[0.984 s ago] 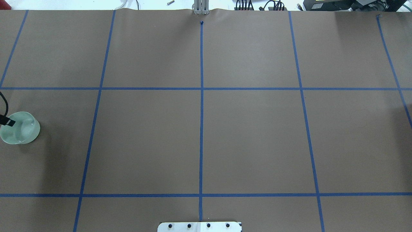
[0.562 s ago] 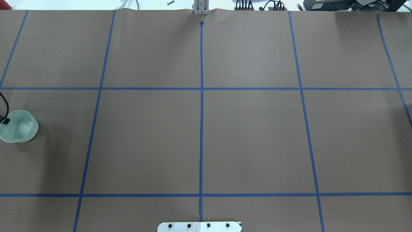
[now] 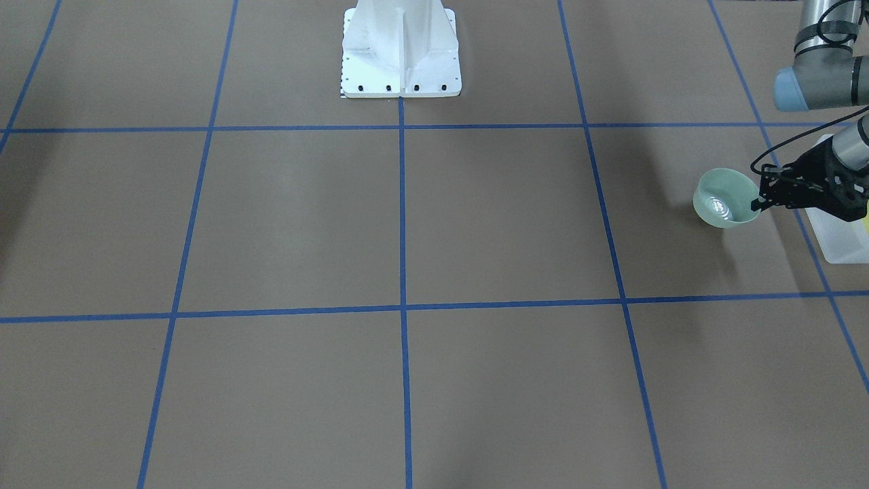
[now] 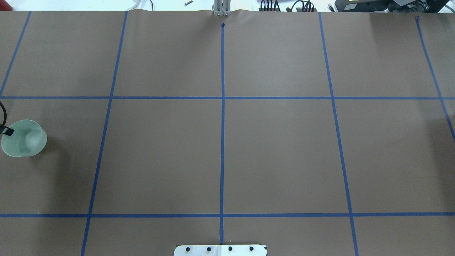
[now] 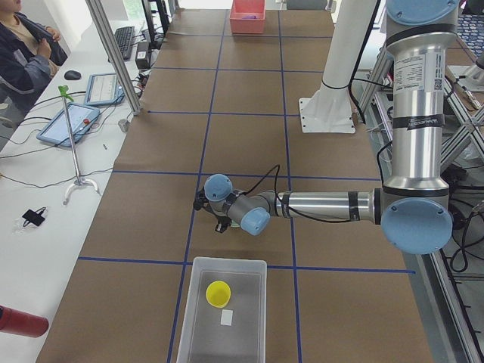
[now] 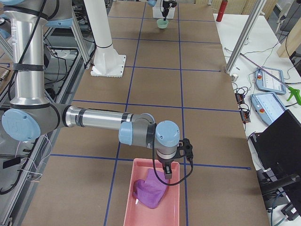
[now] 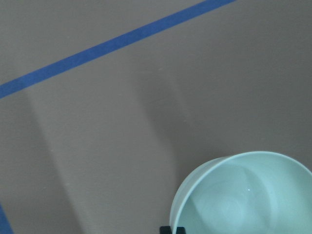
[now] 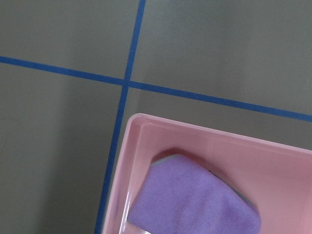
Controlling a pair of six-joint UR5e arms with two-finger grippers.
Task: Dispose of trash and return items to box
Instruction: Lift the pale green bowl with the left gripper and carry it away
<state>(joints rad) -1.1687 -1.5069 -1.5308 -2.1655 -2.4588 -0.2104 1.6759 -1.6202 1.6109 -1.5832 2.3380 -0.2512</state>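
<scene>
- A table (image 4: 277, 153) covered in brown paper and marked into squares by blue tape lines (image 4: 222, 142) fills the scene.
- The left gripper (image 3: 755, 204) reaches in low and points nearly straight down, its jaws pinched on the rim of the mint-green bowl (image 3: 725, 198).
- The bowl hangs off the tips of the fingers, on the side away from the wrist. Its mouth faces up, so its axis runs about vertical. Being round, it has no long side to point anywhere. The pictures do not settle whether it tilts slightly or whether its base touches the paper.
- The left wrist view shows the bowl's open mouth with two dark fingertips (image 7: 173, 229) at the near rim.
- The box (image 5: 198, 302) lies behind that gripper, just beside the wrist and on the opposite side from the bowl.
- The yellow cup (image 5: 218, 293) stands in the box, mouth up.
- The right gripper (image 6: 168, 175) points down over a pink tray (image 6: 171, 202), above a purple cloth (image 6: 149, 190) lying in the tray. Its jaws are apart.
</scene>
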